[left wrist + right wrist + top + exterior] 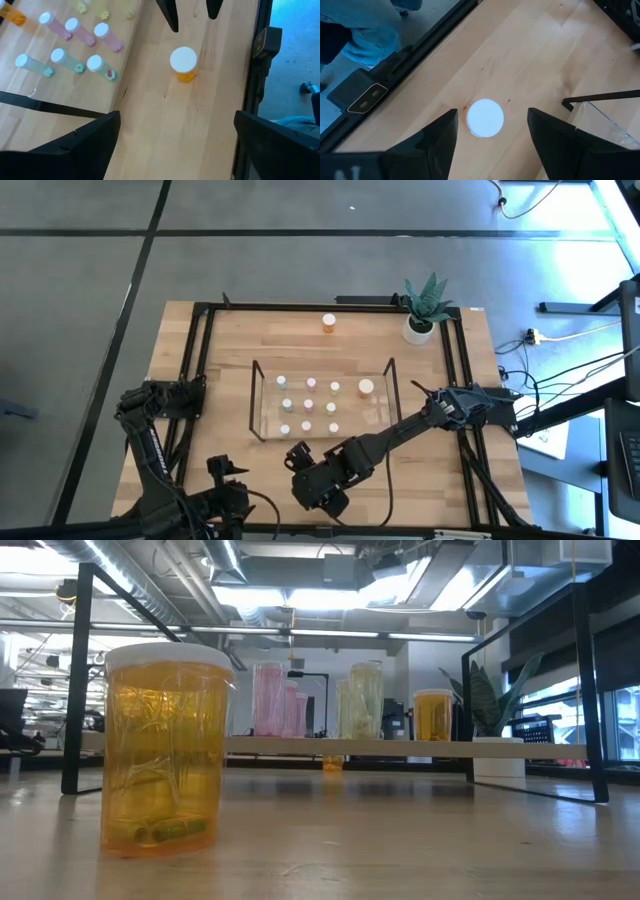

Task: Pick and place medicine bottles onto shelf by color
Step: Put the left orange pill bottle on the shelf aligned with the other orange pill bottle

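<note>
An orange medicine bottle with a white cap (pixel 485 117) stands upright on the wood table near its front edge; the low view shows it free, its base on the wood (pixel 165 755). My right gripper (pixel 492 112) hangs open above it, one finger to each side of the cap and neither touching. My left gripper (pixel 177 116) waits open at the front left, facing the same bottle (pixel 183 62). The clear shelf (pixel 262 415) at mid-table carries several pink, greenish and orange bottles (pixel 310 405). In the high view my right arm hides the near bottle.
Another orange bottle (pixel 329 323) stands alone near the far edge. A white plant pot (pixel 418 328) sits at the far right corner. Black frame rails (pixel 200 370) run along the table's sides. A person's legs in jeans (pixel 365 35) show beyond the table's edge.
</note>
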Tool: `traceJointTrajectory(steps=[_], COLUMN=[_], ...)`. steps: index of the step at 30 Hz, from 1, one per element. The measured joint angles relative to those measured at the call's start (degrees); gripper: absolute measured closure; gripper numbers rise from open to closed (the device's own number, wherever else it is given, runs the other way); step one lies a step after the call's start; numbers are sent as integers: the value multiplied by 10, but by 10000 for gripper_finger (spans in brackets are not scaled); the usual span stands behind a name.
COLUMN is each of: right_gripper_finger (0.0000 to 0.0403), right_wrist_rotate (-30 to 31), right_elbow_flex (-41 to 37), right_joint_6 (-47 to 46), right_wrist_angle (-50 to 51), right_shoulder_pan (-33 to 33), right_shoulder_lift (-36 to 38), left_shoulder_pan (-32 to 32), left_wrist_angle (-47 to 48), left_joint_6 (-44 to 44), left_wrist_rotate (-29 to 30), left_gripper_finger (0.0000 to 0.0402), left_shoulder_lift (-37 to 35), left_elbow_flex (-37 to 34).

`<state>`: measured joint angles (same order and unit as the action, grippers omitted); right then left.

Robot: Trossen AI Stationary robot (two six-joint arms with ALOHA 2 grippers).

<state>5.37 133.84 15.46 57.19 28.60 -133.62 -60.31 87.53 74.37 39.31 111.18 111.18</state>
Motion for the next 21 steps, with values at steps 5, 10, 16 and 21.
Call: traceJointTrajectory(steps=[5, 10, 16, 21], right_gripper_finger=[161, 134, 67, 53], right_wrist_rotate=[1, -20, 3, 8], right_elbow_flex=[0, 0, 0, -1], right_joint_6=[-10, -46, -42, -77], right_wrist_angle=[-5, -4, -9, -1], right_shoulder_pan=[-4, -14, -13, -14], right_shoulder_lift=[0, 0, 0, -12], left_shoulder_pan=[0, 0, 0, 0], left_wrist_angle=[0, 0, 0, 0], left_joint_6=[0, 0, 0, 0], left_wrist_rotate=[0, 0, 0, 0], left_gripper_finger=[17, 17, 17, 17], left_shoulder_lift=[0, 0, 0, 0], left_elbow_flex=[0, 0, 0, 0])
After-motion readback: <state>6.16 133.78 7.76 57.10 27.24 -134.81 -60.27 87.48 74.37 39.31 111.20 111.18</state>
